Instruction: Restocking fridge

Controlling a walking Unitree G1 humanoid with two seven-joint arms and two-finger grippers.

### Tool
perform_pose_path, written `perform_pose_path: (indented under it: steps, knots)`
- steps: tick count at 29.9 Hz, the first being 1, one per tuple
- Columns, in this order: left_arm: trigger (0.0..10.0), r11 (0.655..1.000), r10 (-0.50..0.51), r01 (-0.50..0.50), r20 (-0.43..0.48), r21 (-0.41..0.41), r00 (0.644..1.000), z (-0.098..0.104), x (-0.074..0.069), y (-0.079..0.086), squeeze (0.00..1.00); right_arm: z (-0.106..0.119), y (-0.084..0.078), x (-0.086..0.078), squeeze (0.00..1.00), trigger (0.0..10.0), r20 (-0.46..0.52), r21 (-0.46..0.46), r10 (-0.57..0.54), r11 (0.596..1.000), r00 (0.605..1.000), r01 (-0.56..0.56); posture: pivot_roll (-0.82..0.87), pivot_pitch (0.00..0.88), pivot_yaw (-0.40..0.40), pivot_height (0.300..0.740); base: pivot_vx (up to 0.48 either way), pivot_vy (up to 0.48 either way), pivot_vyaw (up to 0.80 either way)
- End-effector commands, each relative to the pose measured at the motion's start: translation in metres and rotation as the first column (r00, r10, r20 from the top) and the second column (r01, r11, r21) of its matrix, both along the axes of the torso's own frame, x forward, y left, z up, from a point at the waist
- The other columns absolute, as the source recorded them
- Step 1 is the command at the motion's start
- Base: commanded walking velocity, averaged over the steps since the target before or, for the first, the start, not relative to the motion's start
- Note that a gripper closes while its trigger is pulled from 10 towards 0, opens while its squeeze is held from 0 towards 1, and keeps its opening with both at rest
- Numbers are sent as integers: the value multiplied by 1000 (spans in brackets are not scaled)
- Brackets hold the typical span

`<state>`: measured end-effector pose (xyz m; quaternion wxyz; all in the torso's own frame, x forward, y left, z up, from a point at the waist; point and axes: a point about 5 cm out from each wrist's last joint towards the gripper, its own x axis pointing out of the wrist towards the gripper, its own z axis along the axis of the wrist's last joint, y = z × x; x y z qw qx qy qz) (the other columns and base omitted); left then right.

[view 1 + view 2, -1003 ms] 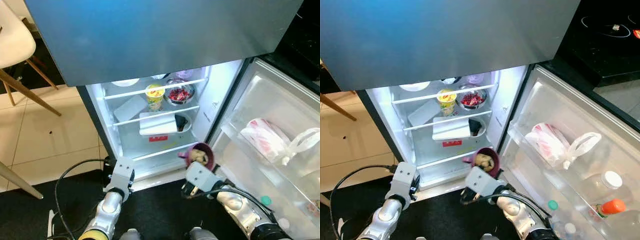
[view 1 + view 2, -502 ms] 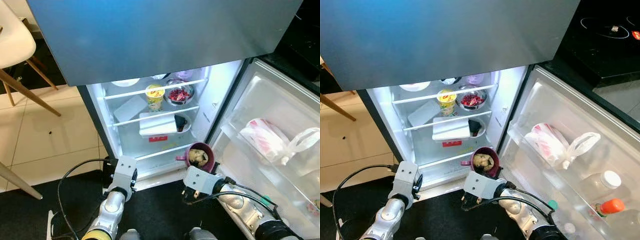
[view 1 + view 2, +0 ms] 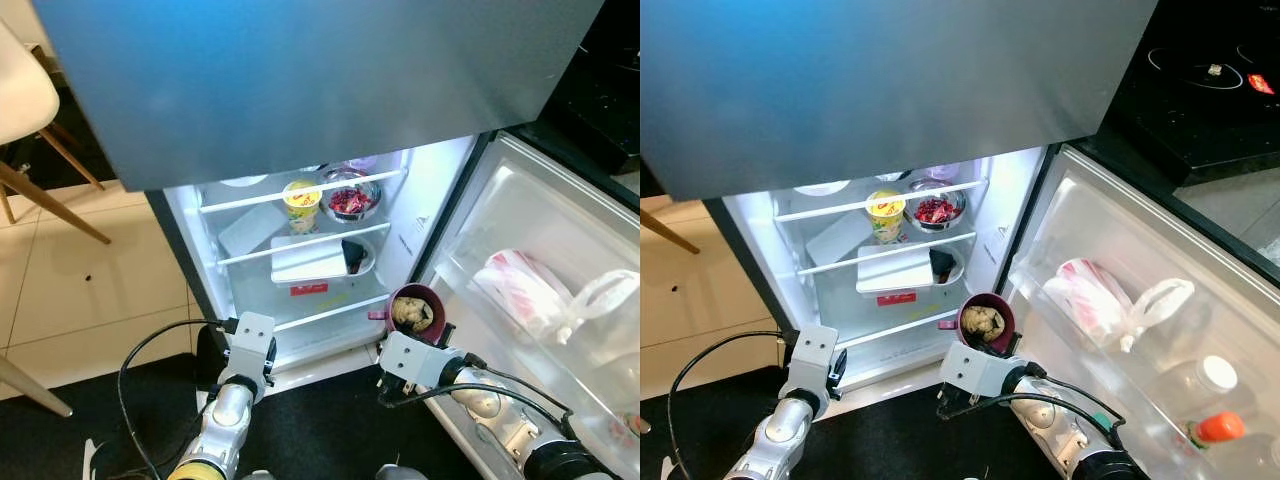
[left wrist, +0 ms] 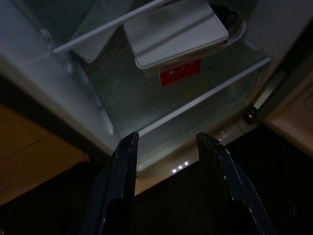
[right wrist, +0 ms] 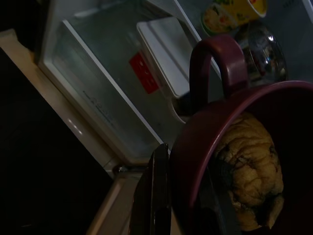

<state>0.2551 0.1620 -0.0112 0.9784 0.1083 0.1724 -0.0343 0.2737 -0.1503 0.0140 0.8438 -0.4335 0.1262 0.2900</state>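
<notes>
Jaws of the right gripper (image 5: 183,196) are clamped over the rim of the maroon mug (image 3: 986,322), which is held just outside the open fridge (image 3: 1015,190), beside its lower shelf edge (image 3: 895,328). Left gripper (image 4: 168,186) is held spread and empty. Risk noted: the rim-only pinch may let the mug tip, spilling the food (image 5: 252,176), or the handle (image 5: 215,63) may strike the shelf.

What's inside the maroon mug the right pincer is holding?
The maroon handled mug in the right pincer holds a wrinkled, yellowish-brown lump of food. It fills most of the cup, so the bottom beneath it is covered and cannot be seen.
</notes>
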Motion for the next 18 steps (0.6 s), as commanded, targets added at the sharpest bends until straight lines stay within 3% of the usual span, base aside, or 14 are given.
perform_pose_path:
  steps: [1,15,18]
  knots:
    - [10000,1000,-10,10,-30,-4,1000,-6,-5,-6,0,5,-3,1,0,10000,31,9,-19,1000,999,18,-59,79,-64,740,439,0,0]
    - [10000,1000,-22,23,-33,10,999,-6,-5,-6,0,3,-4,-1,0,10000,28,10,-31,999,999,30,-62,79,-52,740,398,0,0]
    - [10000,1000,-18,19,-41,16,999,-6,-5,-6,0,2,-4,-1,0,10000,26,9,-33,999,999,33,-61,78,-52,740,0,0,0]
